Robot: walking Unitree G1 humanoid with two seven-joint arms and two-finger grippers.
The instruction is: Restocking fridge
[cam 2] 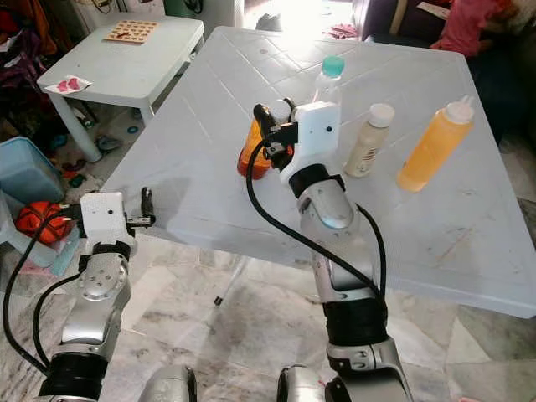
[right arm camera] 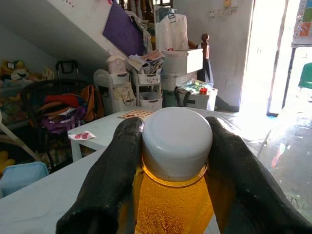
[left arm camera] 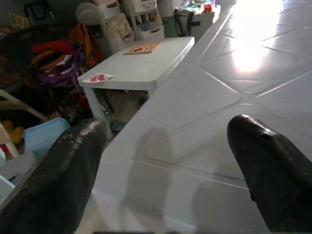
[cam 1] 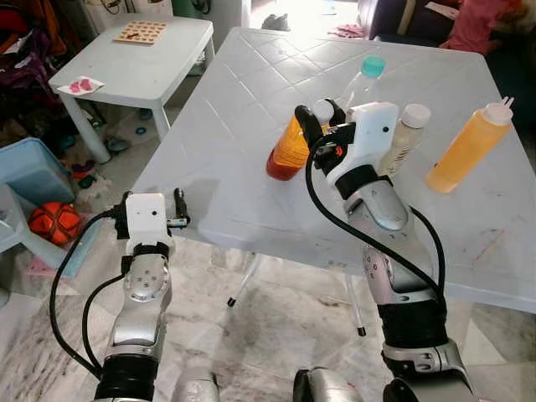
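The right gripper [right arm camera: 175,161] is clamped on the orange bottle [cam 1: 290,151] near the white table's [cam 1: 226,126] front edge — pickup underway, a lift comes next — while the left gripper [left arm camera: 170,161] hovers spread at that edge.

Amber bottle [right arm camera: 173,204] with white cap [right arm camera: 176,141], black tool fingers [right arm camera: 109,187], white diamond-patterned table [cam 1: 234,109].

the right pincer [cam 1: 322,113] and its white housing hide much of the amber bottle with the white cap [cam 1: 289,151], and the clear teal-capped bottle [cam 1: 366,74] behind. the white plastic table [cam 1: 226,151] runs off the frame's right edge.
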